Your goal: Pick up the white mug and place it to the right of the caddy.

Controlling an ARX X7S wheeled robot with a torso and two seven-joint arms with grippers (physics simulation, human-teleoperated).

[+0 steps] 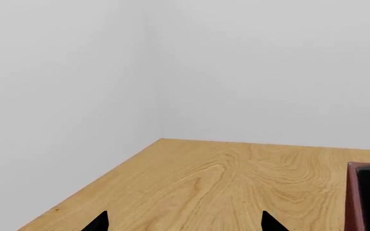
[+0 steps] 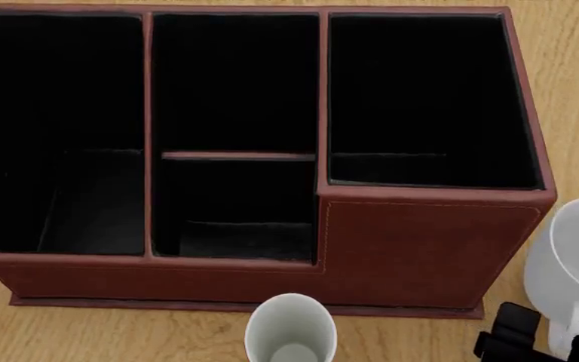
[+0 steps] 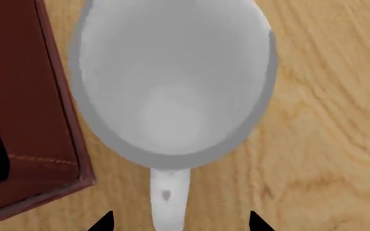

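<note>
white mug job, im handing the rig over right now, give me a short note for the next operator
Right gripper: open, fingertips either side of the white mug's handle, not closed on it.
Left gripper: open, empty, over bare table by the caddy's end.
The white mug stands upright on the table at the caddy's right, close beside it.
A second mug stands in front of the caddy.
Left: judge the spot; if good, back the right arm away.
</note>
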